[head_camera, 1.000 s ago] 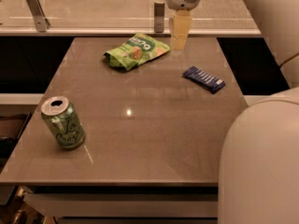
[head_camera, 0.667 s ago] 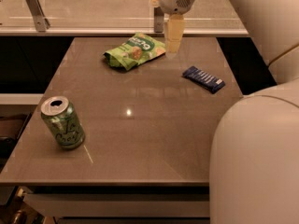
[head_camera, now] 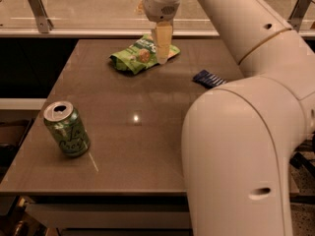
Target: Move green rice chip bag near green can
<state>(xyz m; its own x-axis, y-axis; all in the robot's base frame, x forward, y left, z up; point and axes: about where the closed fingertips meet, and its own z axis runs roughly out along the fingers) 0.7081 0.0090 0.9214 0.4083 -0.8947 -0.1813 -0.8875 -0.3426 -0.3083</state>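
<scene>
The green rice chip bag (head_camera: 132, 58) lies crumpled at the table's far middle. The green can (head_camera: 66, 129), with a silver top, stands upright near the front left, far from the bag. My gripper (head_camera: 156, 50) hangs from the arm at the far edge and points down over the bag's right end. It is open, with one pale finger (head_camera: 163, 43) in front of the bag and its tip at the bag's right edge. The other finger is mostly hidden behind the wrist. Nothing is held.
A small dark blue wrapped bar (head_camera: 209, 78) lies right of the bag. My arm's big white link (head_camera: 236, 156) fills the front right and hides that part of the brown table (head_camera: 147, 132). A glass rail (head_camera: 74, 32) runs behind the table's far edge.
The gripper has moved left and down, from right of the bag to over its right end. The arm's white link now covers more of the right side. Bag, can and bar have not moved.
</scene>
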